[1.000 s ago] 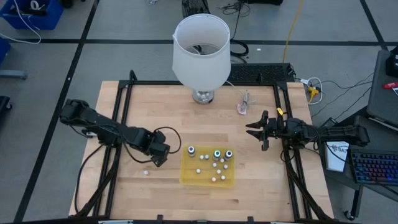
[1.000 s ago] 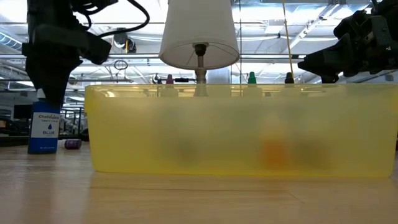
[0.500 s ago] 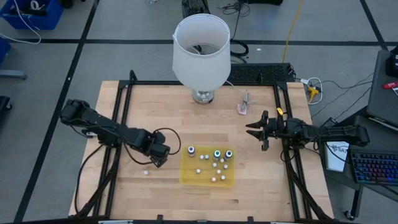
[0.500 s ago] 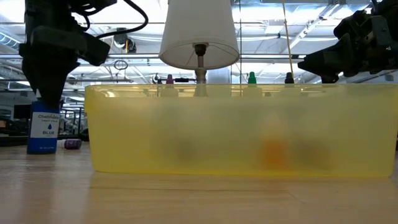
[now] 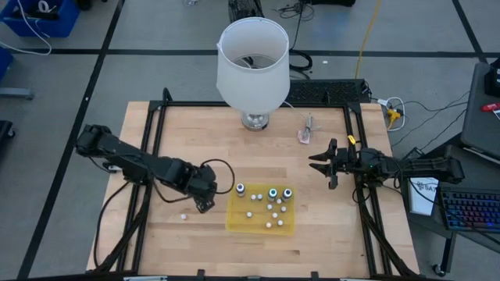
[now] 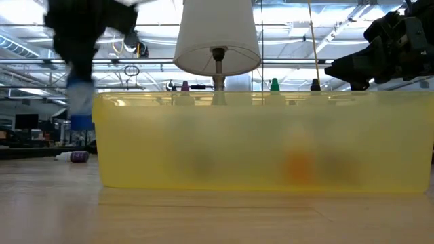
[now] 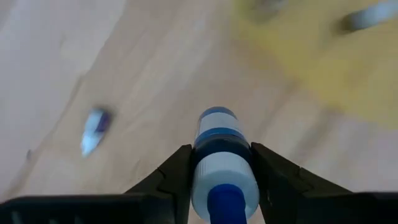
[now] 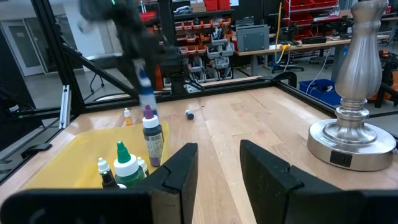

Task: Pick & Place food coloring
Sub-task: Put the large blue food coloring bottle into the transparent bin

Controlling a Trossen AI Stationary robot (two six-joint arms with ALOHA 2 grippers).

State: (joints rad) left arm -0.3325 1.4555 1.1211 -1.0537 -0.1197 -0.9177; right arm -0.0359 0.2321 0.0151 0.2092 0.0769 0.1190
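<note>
the left gripper [image 5: 205, 204] sits over the bare wood just beside the left edge of the yellow tray [image 5: 234, 224], and its two dark fingers [image 7: 176, 176] are clamped on either side of a blue food coloring bottle [image 7: 222, 163]. in the left wrist view the bottle stands between the fingers with its white band and blue tip toward the camera, and the tabletop shows below it, so the bottle is lifted clear of the wood. the low view shows the same bottle [image 6: 80, 103] as a blurred blue and white shape hanging under the dark arm, left of the tray and above table level.

a small purple bottle [image 7: 94, 130] lies on its side on the table [image 5: 195, 136] near the held one; in the high view it is hidden under the left arm, and in the low view it lies flat on the wood [image 6: 74, 156].

the tray holds the other food coloring bottles: three upright ones with pale caps stand in a row along its far side [image 5: 273, 193], and smaller caps are scattered in front of them. the right wrist view shows a purple-capped bottle [image 8: 152, 136] and a green-tipped one [image 8: 125, 165] standing in the tray.

the right gripper [image 5: 319, 164] waits above the right side of the table, well apart from the tray, its fingers [image 8: 177, 167] parted a little with nothing between them. a white table lamp [image 5: 251, 64] stands at the far edge of the table on a silver base [image 8: 352, 140].
</note>
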